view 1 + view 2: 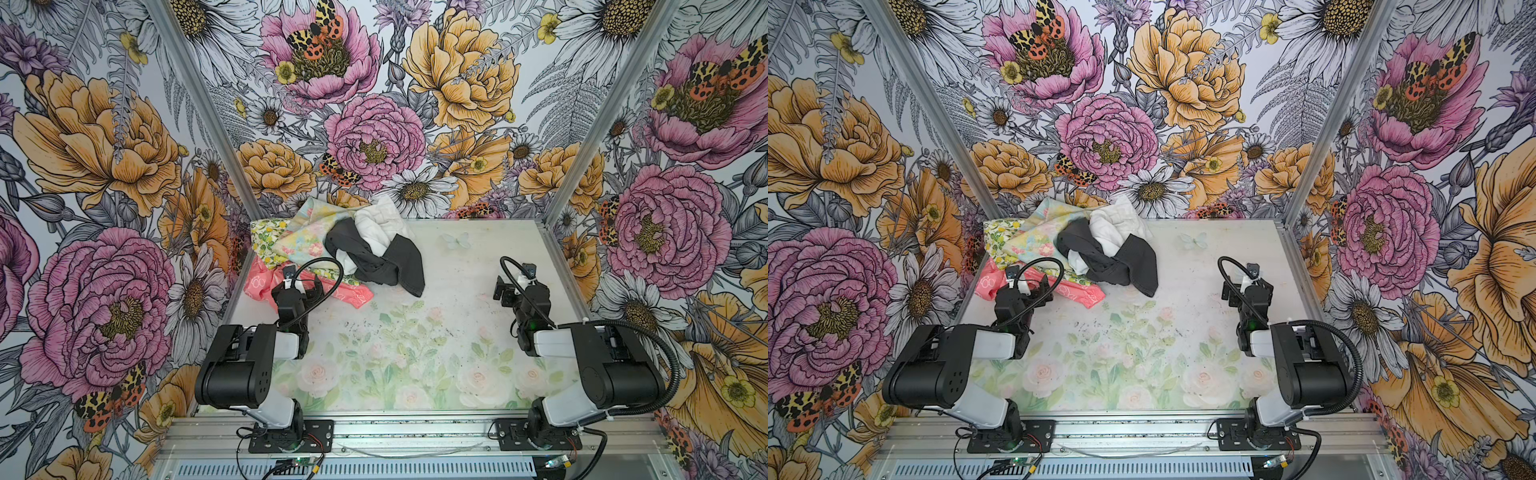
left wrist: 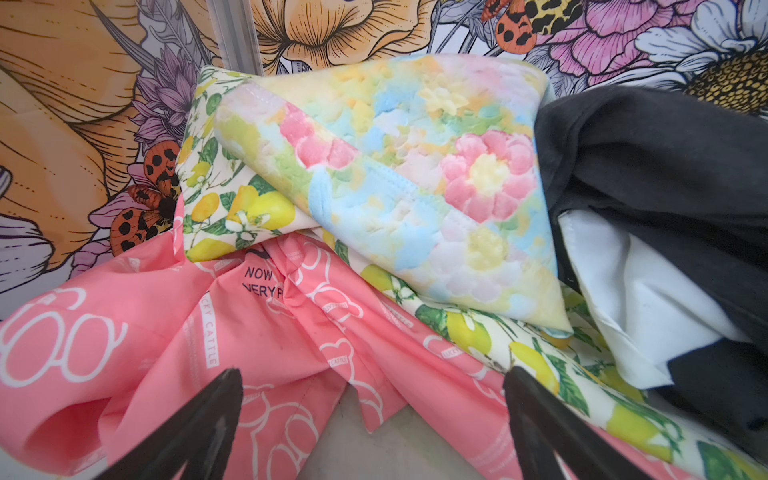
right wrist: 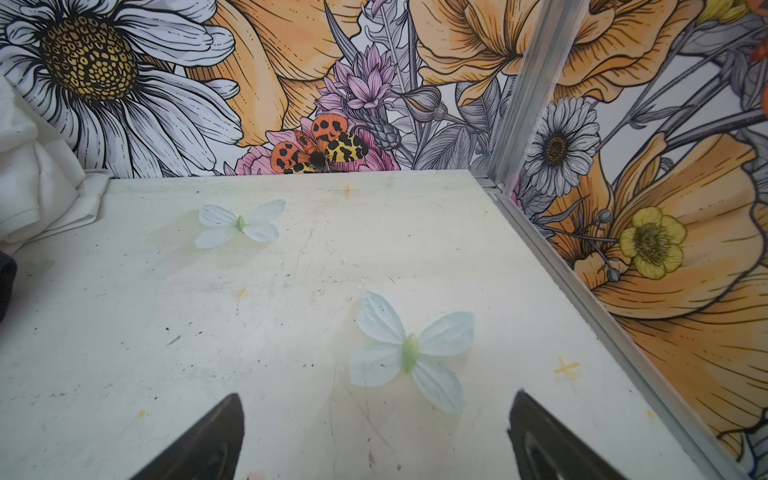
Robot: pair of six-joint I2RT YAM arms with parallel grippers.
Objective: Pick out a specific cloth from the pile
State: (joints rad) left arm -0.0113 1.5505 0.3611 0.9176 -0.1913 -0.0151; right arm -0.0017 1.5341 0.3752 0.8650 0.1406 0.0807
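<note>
behind the crumpled dark grey cloth (image 1: 390, 262), touching it, lies the crumpled white cloth (image 1: 380, 224). left of it the quilted pastel floral cloth (image 1: 307, 232) lies on the thin yellow-green lemon-print cloth (image 1: 266, 235); left and nearer, the thin coral-pink loop-printed cloth (image 1: 259, 282).

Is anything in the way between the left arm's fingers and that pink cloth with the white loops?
Nothing visible: the left fingers stand open at the pink cloth, its fabric bare before them. Its far part lies under the lemon-print cloth and pastel floral cloth, which may drag along.
</note>
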